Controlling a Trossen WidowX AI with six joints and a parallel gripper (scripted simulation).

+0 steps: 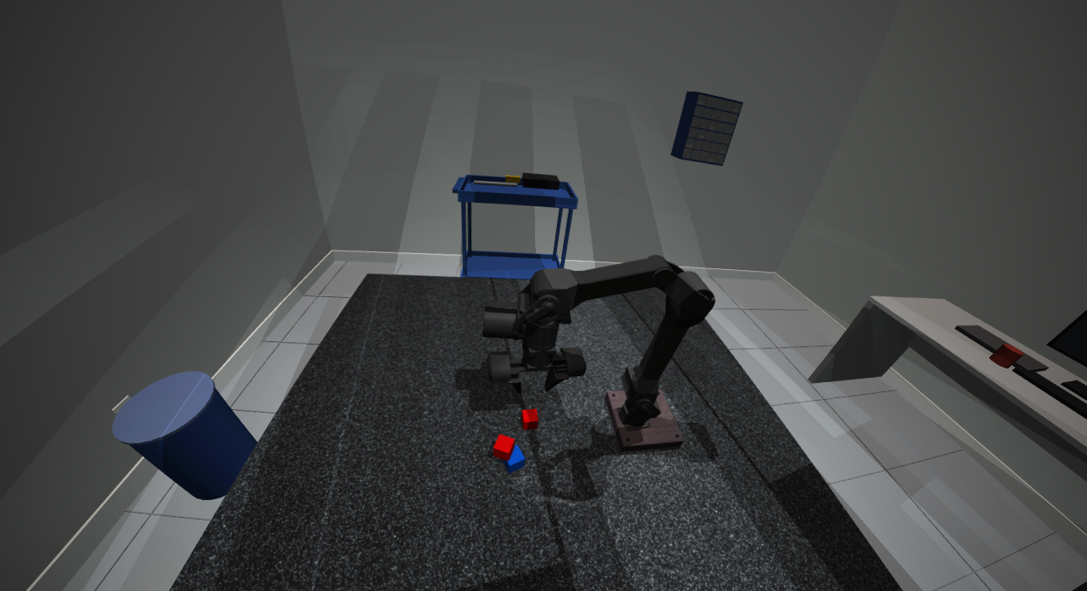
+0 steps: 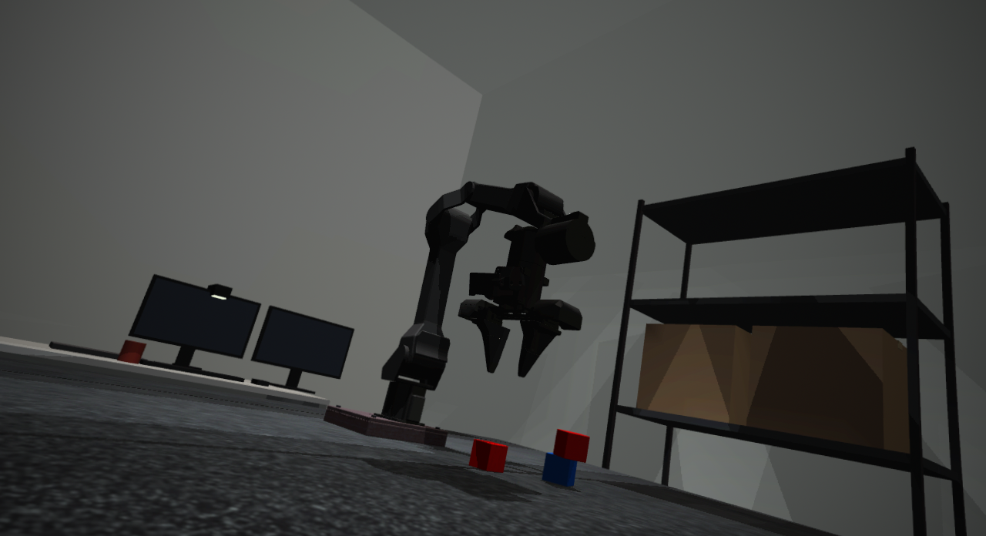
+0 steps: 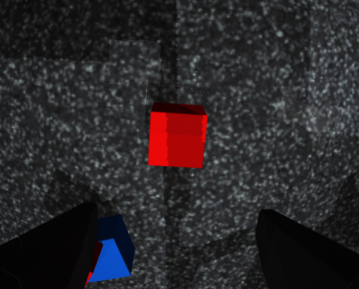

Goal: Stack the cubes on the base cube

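The blue base cube (image 1: 515, 459) (image 2: 558, 470) (image 3: 112, 262) stands on the dark mat. One red cube (image 1: 504, 446) (image 2: 571, 445) sits level on top of it, offset toward one corner, with part of the blue top bare. In the wrist view this red cube is mostly hidden behind the left finger. The other red cube (image 1: 530, 419) (image 2: 487, 456) (image 3: 177, 140) lies flat on the mat, apart from the stack, toward the arm's base side. My gripper (image 1: 534, 388) (image 2: 506, 374) (image 3: 178, 220) is open and empty, pointing down, high above the cubes.
The arm's base plate (image 1: 658, 437) (image 2: 344, 423) is bolted to the dark mat (image 1: 395, 511), right of the cubes in the top view. A blue bin (image 1: 205, 443), a blue cart (image 1: 510, 267), a desk (image 1: 920, 314) and a shelf rack (image 2: 772, 305) stand farther away.
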